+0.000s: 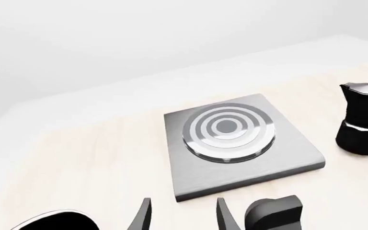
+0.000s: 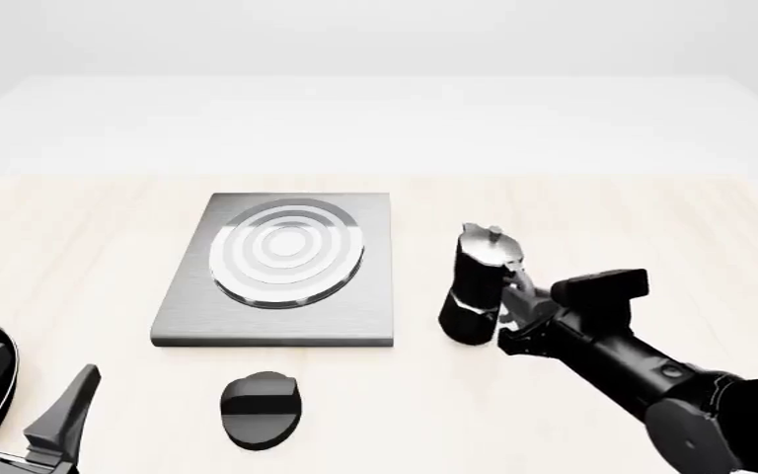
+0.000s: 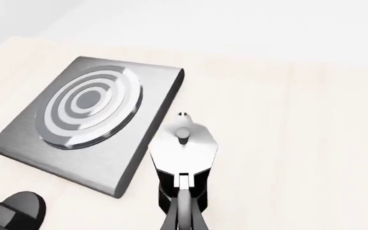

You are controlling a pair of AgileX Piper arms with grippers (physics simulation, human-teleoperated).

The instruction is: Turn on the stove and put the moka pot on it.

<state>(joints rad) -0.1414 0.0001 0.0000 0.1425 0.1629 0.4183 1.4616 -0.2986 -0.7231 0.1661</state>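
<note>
Right gripper (image 2: 517, 296) fingers pinched tight on the moka pot (image 2: 478, 286) handle, pot upright on the table (image 2: 590, 212) just right of the stove (image 2: 280, 267), black knob (image 2: 262, 408) in front of the slab untouched, left gripper (image 1: 182, 218) fingers spread apart, holding nothing.

A pale tabletop (image 2: 643, 207) of light wood with faint lengthwise grain fills most of the front view. Its far edge meets a plain white surface that runs back to a soft, hazy horizon. Beyond that stands a bare white backdrop (image 2: 379, 35), without windows or furniture. The light is even and diffuse, casting only weak, soft-edged shadows on the wood.
</note>
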